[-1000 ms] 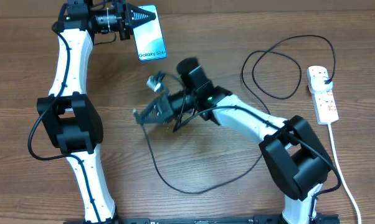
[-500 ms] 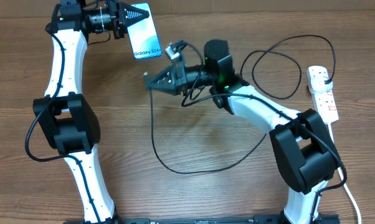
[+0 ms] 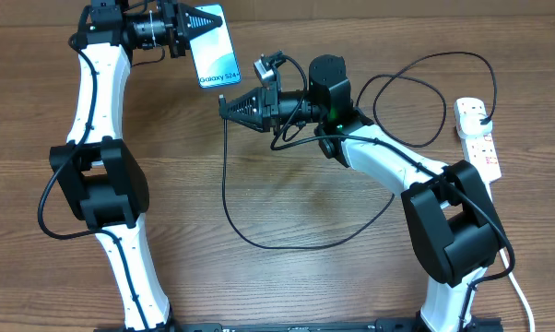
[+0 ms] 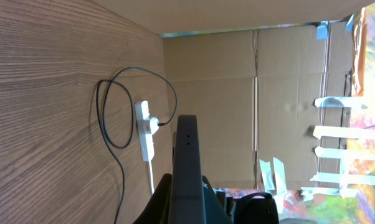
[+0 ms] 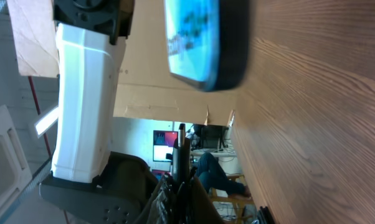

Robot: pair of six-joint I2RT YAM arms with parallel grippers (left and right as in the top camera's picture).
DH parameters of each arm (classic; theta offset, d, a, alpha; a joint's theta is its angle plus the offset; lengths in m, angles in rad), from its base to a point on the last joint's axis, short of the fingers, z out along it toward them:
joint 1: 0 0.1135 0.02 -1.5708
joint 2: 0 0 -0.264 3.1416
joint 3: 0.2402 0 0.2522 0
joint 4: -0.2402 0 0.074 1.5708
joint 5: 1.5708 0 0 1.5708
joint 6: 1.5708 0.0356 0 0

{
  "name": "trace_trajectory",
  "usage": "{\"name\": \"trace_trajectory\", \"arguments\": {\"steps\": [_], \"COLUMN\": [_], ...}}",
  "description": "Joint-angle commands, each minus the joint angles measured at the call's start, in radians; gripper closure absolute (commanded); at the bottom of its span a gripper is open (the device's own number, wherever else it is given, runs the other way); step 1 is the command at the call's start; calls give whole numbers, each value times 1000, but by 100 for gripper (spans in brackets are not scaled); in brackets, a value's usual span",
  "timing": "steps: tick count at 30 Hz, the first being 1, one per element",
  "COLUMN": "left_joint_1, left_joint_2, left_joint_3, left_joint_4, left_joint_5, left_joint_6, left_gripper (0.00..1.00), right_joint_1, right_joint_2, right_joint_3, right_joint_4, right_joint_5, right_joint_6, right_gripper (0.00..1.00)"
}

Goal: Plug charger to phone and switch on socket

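My left gripper [image 3: 204, 20] is shut on the top end of the phone [image 3: 218, 57] and holds it off the table at the back left, lit "Galaxy S24" screen up. In the left wrist view the phone [image 4: 186, 155] shows edge-on between the fingers. My right gripper [image 3: 226, 103] is shut on the tip end of the charger [image 3: 225, 184], just below and right of the phone's lower end, not touching it. The right wrist view has the plug tip [image 5: 180, 140] sticking out past the fingers, with the phone [image 5: 203, 43] above. The black cable loops over the table to the socket [image 3: 477, 138] at the far right.
The socket's white cord [image 3: 503, 249] runs down the right edge of the table. A cardboard wall [image 4: 250, 93] stands behind the table. The cable's slack lies in a wide curve [image 3: 287, 247] in the middle and a loop [image 3: 397, 92] near the socket.
My right gripper has carried the cable tip up and back from the middle of the table to just below the phone. The left gripper shifted the phone slightly left and then held still.
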Motion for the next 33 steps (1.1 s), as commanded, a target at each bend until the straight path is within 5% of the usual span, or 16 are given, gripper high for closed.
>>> {"name": "trace_trajectory", "arguments": {"steps": [1,33], "left_joint_1": [-6,-6], "left_joint_2": [-11,-11], "left_joint_3": [22,22], "left_joint_4": [9,108], "left_joint_5": [50,135], "left_joint_6": [-3,-68], "left_gripper": [96,96], "right_joint_1": [3,-16], "right_joint_2": [5,6], "right_joint_3": [15,14], "right_joint_4": [15,11], "right_joint_5": [21,69], "right_joint_6": [-23,-174], "right_gripper": [96,96]}}
